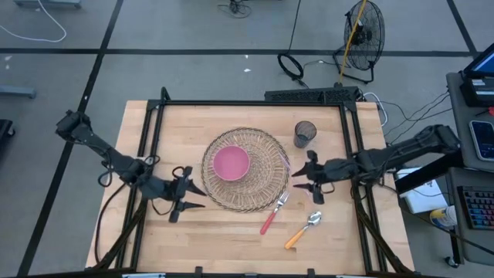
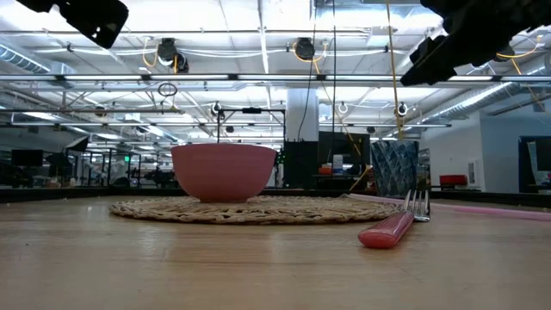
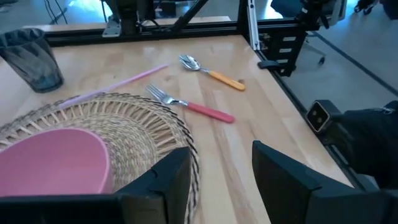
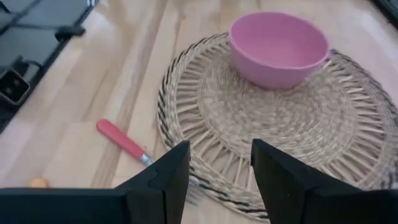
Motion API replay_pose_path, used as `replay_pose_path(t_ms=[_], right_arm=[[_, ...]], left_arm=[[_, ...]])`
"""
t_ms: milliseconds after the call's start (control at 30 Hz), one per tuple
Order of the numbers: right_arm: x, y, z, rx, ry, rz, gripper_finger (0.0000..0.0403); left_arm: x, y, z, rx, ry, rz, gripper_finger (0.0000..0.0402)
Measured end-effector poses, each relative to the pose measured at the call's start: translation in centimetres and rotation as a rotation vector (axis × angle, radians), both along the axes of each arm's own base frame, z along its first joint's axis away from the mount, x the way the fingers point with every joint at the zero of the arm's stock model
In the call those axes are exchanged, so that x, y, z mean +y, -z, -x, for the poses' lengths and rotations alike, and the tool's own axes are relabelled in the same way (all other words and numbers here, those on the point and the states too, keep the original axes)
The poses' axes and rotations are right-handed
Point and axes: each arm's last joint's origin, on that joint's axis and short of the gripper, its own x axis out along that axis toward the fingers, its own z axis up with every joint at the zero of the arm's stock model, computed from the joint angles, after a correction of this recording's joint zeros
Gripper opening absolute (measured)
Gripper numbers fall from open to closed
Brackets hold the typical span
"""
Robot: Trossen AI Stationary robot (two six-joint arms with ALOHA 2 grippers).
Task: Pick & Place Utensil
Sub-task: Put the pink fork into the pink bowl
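A fork with a red handle (image 1: pixel 273 214) lies on the table at the near right of a round woven mat (image 1: pixel 245 193), its tines at the mat's rim. A spoon with an orange handle (image 1: pixel 302 229) lies just beyond it, toward the near right. A pink bowl (image 1: pixel 231 163) stands on the mat. My left gripper (image 1: pixel 194 190) hovers open over the mat's near left edge. My right gripper (image 1: pixel 302 177) hovers open at the mat's right edge, a little beyond the fork's tines. In the left wrist view, fork (image 3: pixel 198 109) and spoon (image 3: pixel 214 73) lie side by side, untouched.
A dark ribbed cup (image 1: pixel 305 133) stands at the far right of the mat. A thin pink stick (image 3: pixel 118 84) lies along the mat's right rim. A black frame (image 1: pixel 255 103) borders the tabletop. Bare wood stretches along the near edge (image 1: pixel 231 247).
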Motion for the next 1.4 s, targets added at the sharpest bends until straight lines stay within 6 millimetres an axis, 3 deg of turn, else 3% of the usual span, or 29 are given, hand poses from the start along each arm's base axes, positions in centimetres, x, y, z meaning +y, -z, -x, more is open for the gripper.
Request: replay_pose_path(t_ms=[267,600,833,1167,1400], right_arm=[[2.1,1.5,-1.7,0.009,-0.084,0.038,0.0160],[4.7,2.5,-0.2,0.124,-0.090,-0.062,0.0160],[5.4,3.2,-0.7,0.105,-0.089,0.061,0.0160],[6.4,6.8,-2.4,0.204,-0.184,0.255,0.0160],[6.5,7.7,-3.3,0.177,-0.179,0.374,0.0160]], left_arm=[[-0.1,0.5,0.3,0.066,-0.024,0.053,0.0170],[0.1,0.4,0.2,0.036,-0.062,-0.020,0.0170],[0.2,0.3,0.2,0.012,-0.087,-0.046,0.0170],[0.2,0.3,0.2,0.014,-0.092,-0.036,0.0170],[0.2,0.3,0.2,0.017,-0.095,-0.039,0.0170]])
